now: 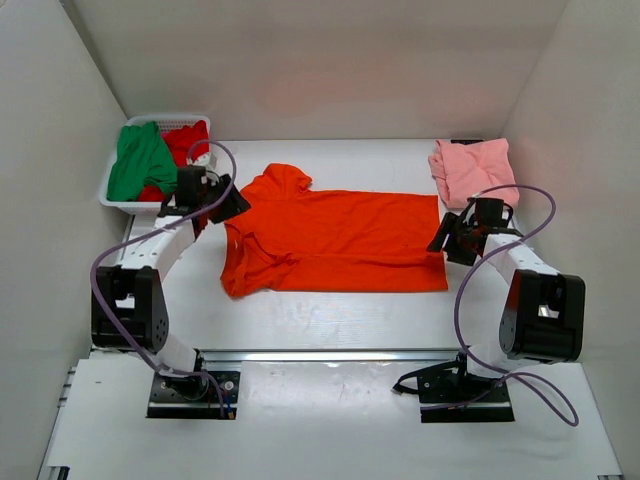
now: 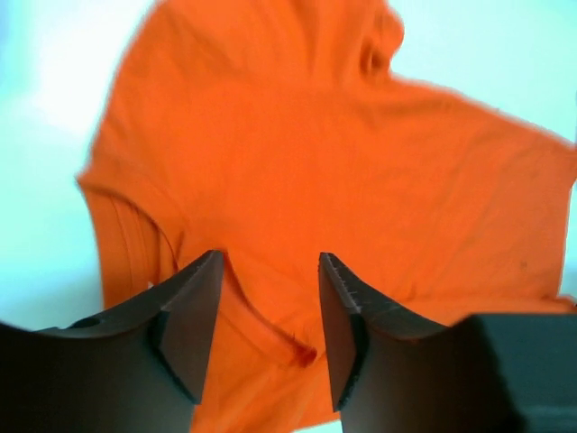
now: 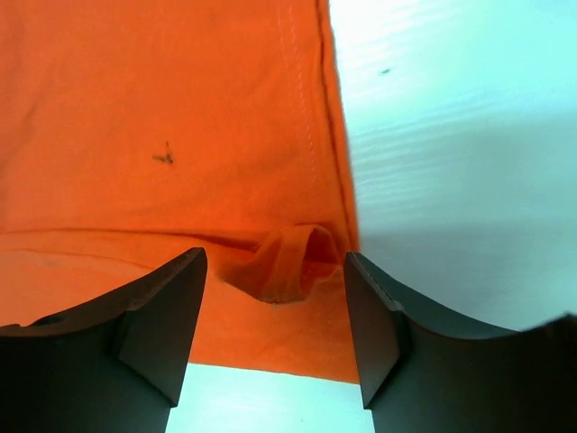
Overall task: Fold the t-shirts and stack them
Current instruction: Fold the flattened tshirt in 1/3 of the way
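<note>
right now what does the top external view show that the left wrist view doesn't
Only the top external view shows the white basket holding the green t-shirt and red t-shirt, the pink t-shirt at the far right, and the right pincer by the right edge of the orange t-shirt. Only the left wrist view shows close up that the left pincer is open, its fingers apart above a small raised fold of cloth. Both show the orange t-shirt spread on the white table.

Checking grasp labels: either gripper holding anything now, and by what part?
Nothing held. Left gripper and right gripper both stand open over the orange shirt; its puckered hem lies loose under the right one.
</note>
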### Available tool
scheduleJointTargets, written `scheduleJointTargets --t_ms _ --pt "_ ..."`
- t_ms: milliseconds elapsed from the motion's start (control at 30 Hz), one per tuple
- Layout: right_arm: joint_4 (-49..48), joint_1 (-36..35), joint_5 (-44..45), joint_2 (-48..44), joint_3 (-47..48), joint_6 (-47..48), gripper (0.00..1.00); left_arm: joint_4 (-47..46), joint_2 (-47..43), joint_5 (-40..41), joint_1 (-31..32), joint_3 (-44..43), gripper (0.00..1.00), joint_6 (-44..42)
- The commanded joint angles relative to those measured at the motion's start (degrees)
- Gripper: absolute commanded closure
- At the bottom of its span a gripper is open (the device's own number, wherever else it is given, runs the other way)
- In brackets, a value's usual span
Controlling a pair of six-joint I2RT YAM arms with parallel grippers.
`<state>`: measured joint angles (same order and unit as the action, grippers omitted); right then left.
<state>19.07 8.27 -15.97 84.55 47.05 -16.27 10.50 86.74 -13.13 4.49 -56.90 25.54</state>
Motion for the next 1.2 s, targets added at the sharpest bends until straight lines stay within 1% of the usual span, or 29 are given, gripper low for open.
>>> scheduleJointTargets --t_ms 0,33,100,167,233,267,300,400,467,533,633,733,933,1000,1167 --pt "-1.6 -0.4 4.5 -4.3 3.0 1.0 0.40 2.7 -0.8 -1.2 -2.6 -7.8 0.42 -0.1" --pt "-0.5 -0.6 4.6 -4.7 3.3 1.2 0.39 5.7 -1.4 -1.5 -3.3 -7.9 0.42 -0.2" --pt "0.6 0.2 5.1 -6.7 2.4 1.6 0.38 10.4 -5.6 -1.4 -3.3 -6.2 0.42 -2.2" --pt "1.8 0.7 5.2 -8.6 1.6 2.0 0.38 16.1 -9.4 -0.2 -1.5 -2.8 0.40 -3.2" --pt "3.3 1.0 5.1 -10.5 1.3 3.3 0.37 19.3 -13.8 0.9 -1.0 3.4 0.39 -2.7" --pt "4.2 1.0 4.7 -11.2 0.8 3.2 0.37 21.0 -18.3 0.7 -0.3 7.1 0.39 -1.9" --pt "4.7 1.1 4.8 -11.5 0.7 3.5 0.37 21.7 -19.8 0.7 0.1 8.8 0.38 -1.6" --pt "5.6 0.5 3.8 -13.5 -1.0 3.9 0.37 20.6 -26.2 0.6 1.6 18.5 0.38 2.9" --pt "6.1 0.2 2.9 -14.8 -2.3 3.6 0.37 19.0 -29.7 2.1 2.7 24.4 0.40 7.4" --pt "6.2 -0.1 2.3 -16.6 -3.4 3.5 0.37 16.6 -33.6 4.0 4.1 27.9 0.41 10.6" --pt "6.1 -0.5 1.8 -17.8 -4.9 3.5 0.37 13.6 -38.0 7.0 5.4 30.9 0.42 13.6" --pt "5.7 0.1 1.6 -19.1 -5.9 3.6 0.37 11.7 -39.4 10.0 6.7 32.8 0.42 14.3" --pt "5.2 0.2 0.9 -18.7 -6.7 2.8 0.38 9.3 -38.1 11.9 7.0 34.4 0.41 14.0" --pt "4.8 -0.3 0.6 -18.7 -7.1 2.7 0.36 8.7 -37.0 13.0 7.3 34.7 0.42 14.0" --pt "3.7 -0.7 0.4 -18.2 -7.6 2.6 0.37 6.2 -33.6 13.0 7.6 34.7 0.41 14.6"
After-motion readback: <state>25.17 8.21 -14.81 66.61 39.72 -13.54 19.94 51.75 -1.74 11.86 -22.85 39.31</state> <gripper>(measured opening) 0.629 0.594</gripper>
